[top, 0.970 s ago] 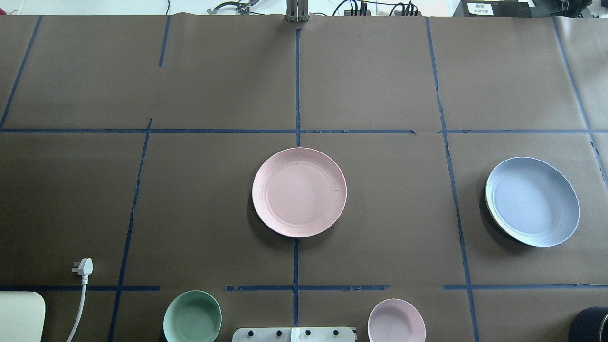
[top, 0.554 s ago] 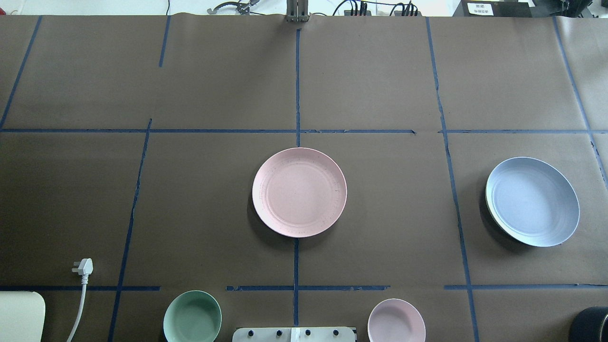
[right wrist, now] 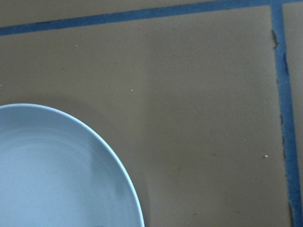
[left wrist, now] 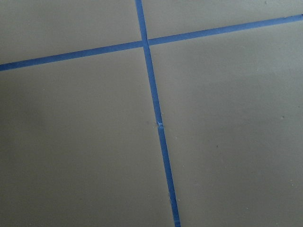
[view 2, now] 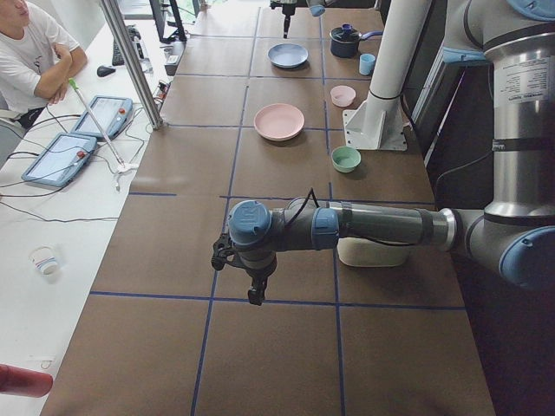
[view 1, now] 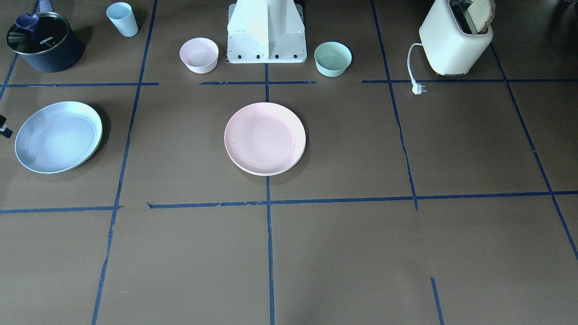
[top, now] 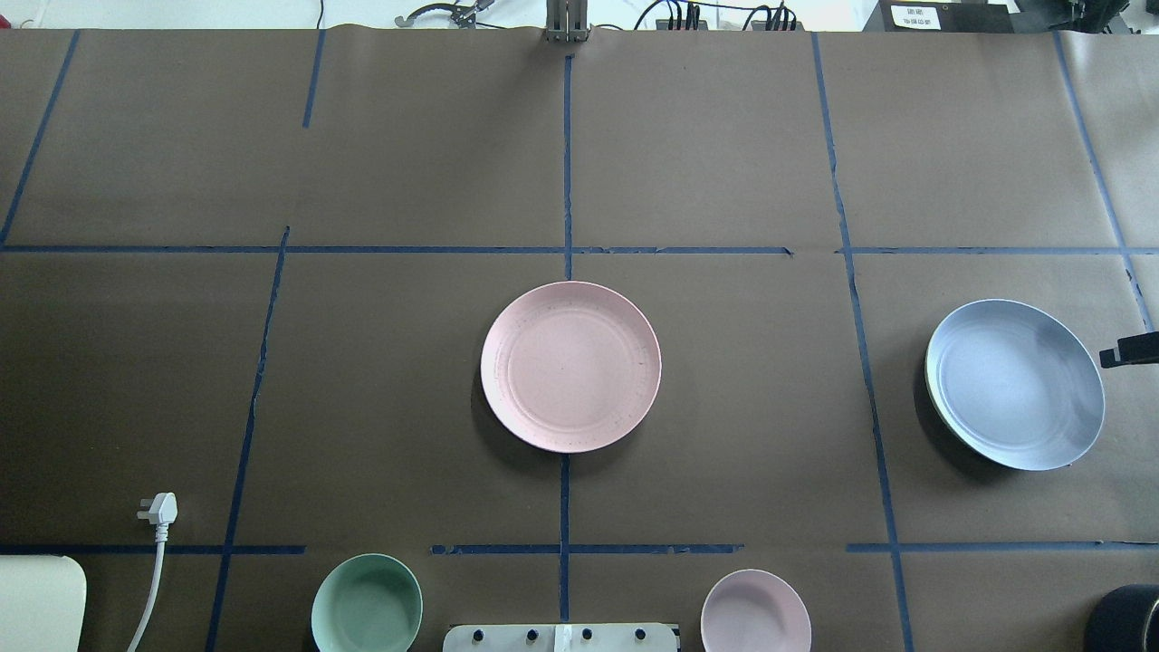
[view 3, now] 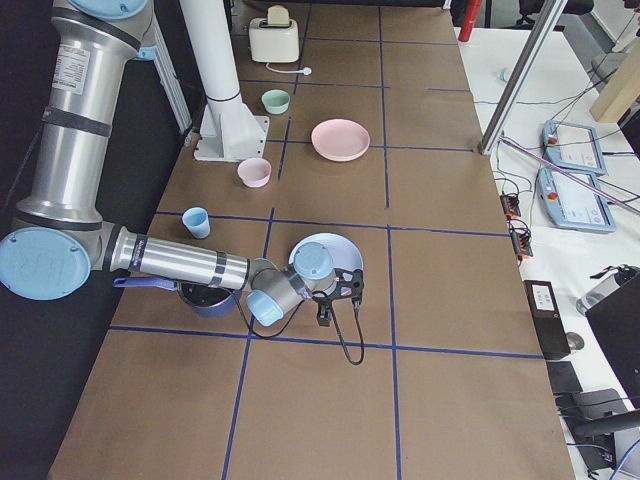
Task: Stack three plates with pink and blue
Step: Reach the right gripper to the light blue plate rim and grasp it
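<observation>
The pale pink plate (top: 570,366) lies at the table's middle, also seen from the front (view 1: 265,138). The pale blue plate (top: 1014,385) lies at the right, and its rim fills the lower left of the right wrist view (right wrist: 57,175). A thin cream edge (top: 927,388) shows under the blue plate's left rim; the rest of the cream-white plate is hidden. A dark tip of my right gripper (top: 1127,349) shows at the overhead view's right edge, just beside the blue plate; I cannot tell whether it is open or shut. My left gripper (view 2: 254,290) hangs over bare table far from the plates, open.
A mint bowl (top: 367,605) and a small pink bowl (top: 756,611) flank the robot base (view 1: 266,31). A toaster (view 1: 456,38) with its plug (top: 158,509), a dark pot (view 1: 43,41) and a light blue cup (view 1: 122,19) stand along the near side.
The right gripper's dark tip has come into the overhead view at the right edge beside the blue plate, casting a shadow on it. The plates have not moved.
</observation>
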`<state>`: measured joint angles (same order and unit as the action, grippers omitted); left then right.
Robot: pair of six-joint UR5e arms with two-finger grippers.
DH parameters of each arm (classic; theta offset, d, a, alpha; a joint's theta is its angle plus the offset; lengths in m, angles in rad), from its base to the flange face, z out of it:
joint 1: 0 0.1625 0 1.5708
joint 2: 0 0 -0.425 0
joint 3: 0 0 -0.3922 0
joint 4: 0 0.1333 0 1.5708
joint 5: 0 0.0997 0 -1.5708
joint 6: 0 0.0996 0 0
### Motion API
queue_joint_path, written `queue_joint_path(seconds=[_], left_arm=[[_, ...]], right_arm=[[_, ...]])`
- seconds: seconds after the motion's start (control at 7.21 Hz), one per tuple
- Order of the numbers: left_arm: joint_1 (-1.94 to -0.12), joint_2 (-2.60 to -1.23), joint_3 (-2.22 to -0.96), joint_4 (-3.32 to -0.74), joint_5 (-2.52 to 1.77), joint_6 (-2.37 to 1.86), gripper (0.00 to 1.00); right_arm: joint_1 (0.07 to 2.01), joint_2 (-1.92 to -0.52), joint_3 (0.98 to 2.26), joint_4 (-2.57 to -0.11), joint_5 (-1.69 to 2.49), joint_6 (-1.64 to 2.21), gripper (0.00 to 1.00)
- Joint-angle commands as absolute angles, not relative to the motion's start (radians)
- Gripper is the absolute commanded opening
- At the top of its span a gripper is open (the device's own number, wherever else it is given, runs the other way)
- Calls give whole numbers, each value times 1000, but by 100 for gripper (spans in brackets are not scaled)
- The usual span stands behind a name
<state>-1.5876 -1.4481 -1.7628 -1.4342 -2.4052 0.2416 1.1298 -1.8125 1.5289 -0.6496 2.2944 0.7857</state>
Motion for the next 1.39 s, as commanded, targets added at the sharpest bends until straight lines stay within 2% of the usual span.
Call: queue_joint_path(seconds=[0.0,0.14,0.28,0.55,0.69,1.11,1.25], left_arm=[[-1588,-1448,-1764,-1434,-2405,244,100],[-1588,-1448,-1763,-1434,-2405,245,100],[-1588,-1448,-1763,-1434,-2405,247,100],[-1588,-1439,-1764,-1442,-2405,249,100],[-1588,-1434,-1764,-1446,-2405,249,100],[-1588,-1434,-1764,-1447,-2405,247,100],[-1588,-1434,-1763,-1447,-2405,245,100]], right_arm=[[1060,-1806,1522,-632,2276,818,94],[1057,-1805,1519,-632,2275,818,48],[1052,-1805,1519,-630,2275,818,21],[1049,-1805,1520,-629,2276,818,3],[1049,-1805,1525,-626,2284,824,0],[1051,-1792,1656,-640,2344,993,0],[1049,-1746,1695,-646,2356,1097,0]])
